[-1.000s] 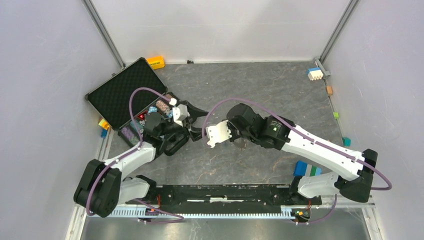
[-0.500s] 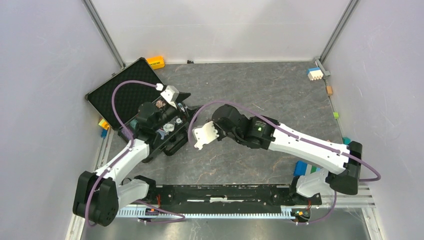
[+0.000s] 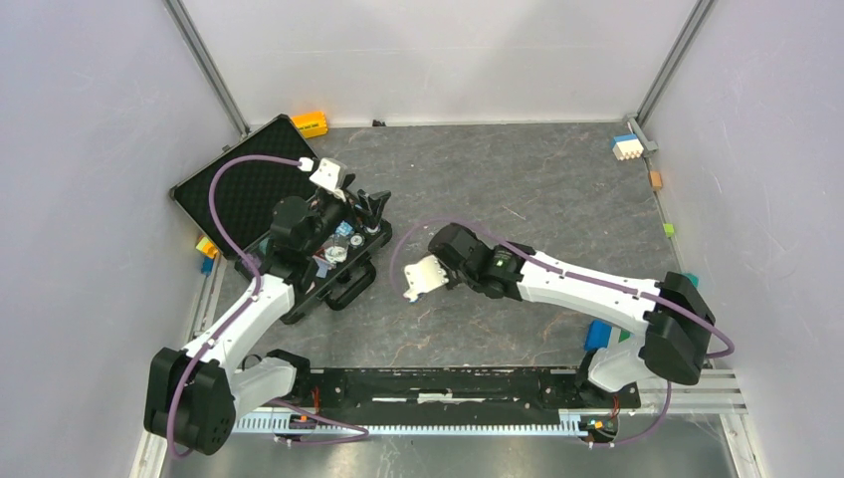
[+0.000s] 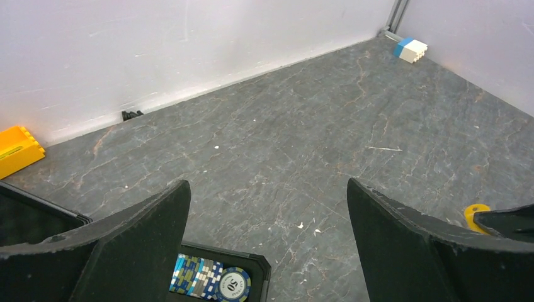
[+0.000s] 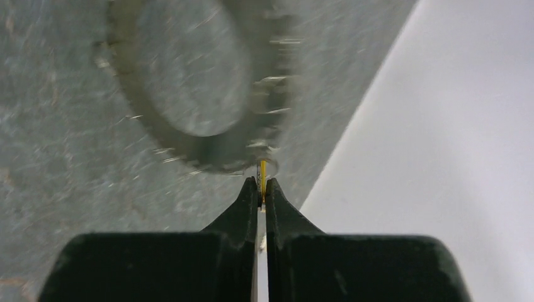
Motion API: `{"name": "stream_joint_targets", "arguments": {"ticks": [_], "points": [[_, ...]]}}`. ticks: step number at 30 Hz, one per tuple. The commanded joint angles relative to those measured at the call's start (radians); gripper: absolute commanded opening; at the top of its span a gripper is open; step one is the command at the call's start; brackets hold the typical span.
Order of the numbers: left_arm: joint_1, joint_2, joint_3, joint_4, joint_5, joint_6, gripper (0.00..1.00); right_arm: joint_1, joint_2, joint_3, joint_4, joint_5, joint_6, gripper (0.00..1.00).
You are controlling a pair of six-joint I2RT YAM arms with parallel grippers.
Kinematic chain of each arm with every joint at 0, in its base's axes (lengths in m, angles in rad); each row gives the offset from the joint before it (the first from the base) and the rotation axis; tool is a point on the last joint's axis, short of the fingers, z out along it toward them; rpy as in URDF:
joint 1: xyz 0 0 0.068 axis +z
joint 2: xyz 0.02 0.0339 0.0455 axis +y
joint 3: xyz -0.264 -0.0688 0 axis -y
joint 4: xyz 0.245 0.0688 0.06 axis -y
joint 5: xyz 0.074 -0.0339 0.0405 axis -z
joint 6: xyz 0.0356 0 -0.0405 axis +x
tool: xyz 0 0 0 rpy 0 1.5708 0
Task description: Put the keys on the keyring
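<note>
Pinches a thin yellow key point(image 5: 262, 171) edge-on between the closed fingers of the right gripper point(image 5: 261, 185), over the grey table point(image 5: 50, 157). Shows the keyring point(image 5: 214, 157) as a blurred grey loop just past those fingertips, reaching the key; threaded or not, cannot tell. Spreads the left gripper point(image 4: 267, 185) wide, holding nothing, above an open black case point(image 4: 258, 267) of poker chips point(image 4: 211, 283). Has an orange block point(image 4: 16, 148) against the back wall.

A yellow key point(image 5: 262, 171) is sitting edge-on in the right hand point(image 5: 261, 189)'s pinch, the blurred silvery keyring point(image 5: 189, 154) touching its tip.
</note>
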Motion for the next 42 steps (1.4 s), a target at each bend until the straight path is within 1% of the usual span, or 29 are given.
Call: {"name": "stream_joint_targets", "arguments": {"ticks": [1,9,20,33,42], "points": [[0.005,-0.015,0.013,0.018,-0.003,0.043,1.00,-0.049,-0.005,-0.124,0.084,0.010,0.013,0.00],[0.005,-0.016,0.000,0.037,0.052,0.021,1.00,-0.178,0.046,-0.171,0.120,0.010,-0.022,0.00],[0.005,-0.007,-0.004,0.040,0.092,0.018,1.00,-0.250,0.120,-0.214,0.132,0.009,-0.049,0.00],[0.006,0.001,-0.004,0.040,0.116,0.011,1.00,-0.356,0.188,-0.284,0.209,0.078,-0.106,0.00],[0.006,0.002,-0.006,0.040,0.123,0.008,1.00,-0.417,0.232,-0.323,0.246,0.092,-0.121,0.01]]}}
